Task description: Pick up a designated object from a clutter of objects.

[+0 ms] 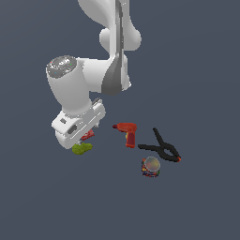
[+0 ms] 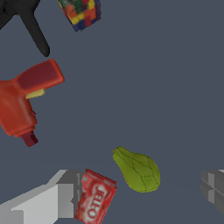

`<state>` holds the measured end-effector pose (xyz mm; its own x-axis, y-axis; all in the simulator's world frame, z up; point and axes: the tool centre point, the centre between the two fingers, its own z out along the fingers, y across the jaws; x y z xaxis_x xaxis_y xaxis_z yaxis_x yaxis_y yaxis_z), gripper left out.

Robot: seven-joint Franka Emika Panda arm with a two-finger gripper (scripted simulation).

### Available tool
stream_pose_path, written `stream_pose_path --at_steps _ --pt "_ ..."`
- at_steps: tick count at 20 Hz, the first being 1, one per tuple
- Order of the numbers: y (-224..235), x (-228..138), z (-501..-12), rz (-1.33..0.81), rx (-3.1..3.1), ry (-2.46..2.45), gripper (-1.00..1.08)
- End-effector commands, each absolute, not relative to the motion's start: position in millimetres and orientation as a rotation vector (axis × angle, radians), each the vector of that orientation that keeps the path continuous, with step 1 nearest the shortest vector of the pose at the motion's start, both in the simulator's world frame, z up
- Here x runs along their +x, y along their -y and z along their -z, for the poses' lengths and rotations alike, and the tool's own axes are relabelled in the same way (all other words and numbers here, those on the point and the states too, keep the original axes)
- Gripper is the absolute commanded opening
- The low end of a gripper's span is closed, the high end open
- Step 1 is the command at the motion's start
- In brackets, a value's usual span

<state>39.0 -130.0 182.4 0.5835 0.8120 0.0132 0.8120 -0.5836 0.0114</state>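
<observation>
Lying on the dark floor under the arm, your target is the green lump [image 2: 138, 170], with the gripper [image 2: 140, 194] above it, fingers spread wide. In the wrist view one finger [image 2: 59, 194] shows on one side and the other [image 2: 213, 188] on the far side; the lump sits in the gap between them, nearer the first, touching neither.

Just beside the lump, you see the red packet [image 2: 95, 197], tilted, its edge close against the first finger; whether they touch you cannot tell. In the exterior view the lump [image 1: 82, 148] pokes out below the hand, and the packet [image 1: 87, 136] is at its 1 o'clock, mostly hidden by the hand.

Well apart from the lump, at its 2 o'clock in the exterior view, lies the red drill [image 1: 127, 133]. Beyond the drill, at its 4 o'clock, lies the black clamp [image 1: 161, 147] with orange tips. The can [image 1: 150, 167] stands upright just at the clamp's 7 o'clock, close to its handle.
</observation>
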Motion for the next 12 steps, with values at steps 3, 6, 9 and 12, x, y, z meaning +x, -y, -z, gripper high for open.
stream_pose_path --at_steps 3,6,9,12 --pt "141.1 39.1 -167.2 -0.022 2.718 -1.566 1.0" --pt "148.4 38.8 -157.0 -0.019 2.667 -1.653 1.0" --pt "155.7 38.2 -146.7 -0.016 2.613 -1.737 1.0" --pt "163.0 37.4 -136.4 -0.012 2.556 -1.821 1.0"
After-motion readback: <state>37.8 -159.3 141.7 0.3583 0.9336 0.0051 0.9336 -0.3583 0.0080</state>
